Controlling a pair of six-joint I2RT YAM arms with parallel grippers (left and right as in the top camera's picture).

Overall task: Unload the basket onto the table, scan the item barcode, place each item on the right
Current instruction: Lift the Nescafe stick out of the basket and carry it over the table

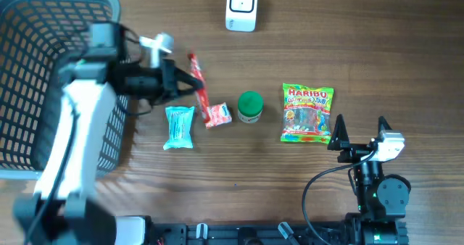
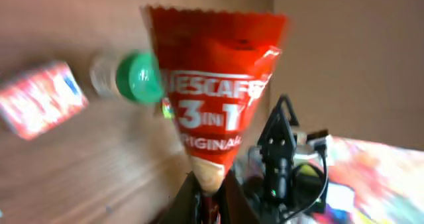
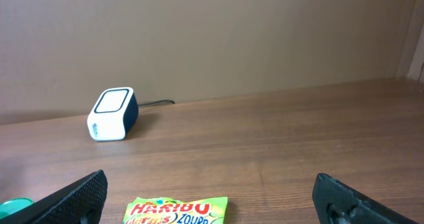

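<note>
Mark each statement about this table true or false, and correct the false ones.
1. The left gripper is shut on the red Nescafe sachet. True.
2. The right gripper holds the Haribo bag. False: its jaws are open and empty; the bag lies on the table.
3. The white scanner sits on the table, touched by neither gripper. True.
4. The green-capped bottle is in the basket. False: it is on the table, between a small red packet and the Haribo bag.
</note>
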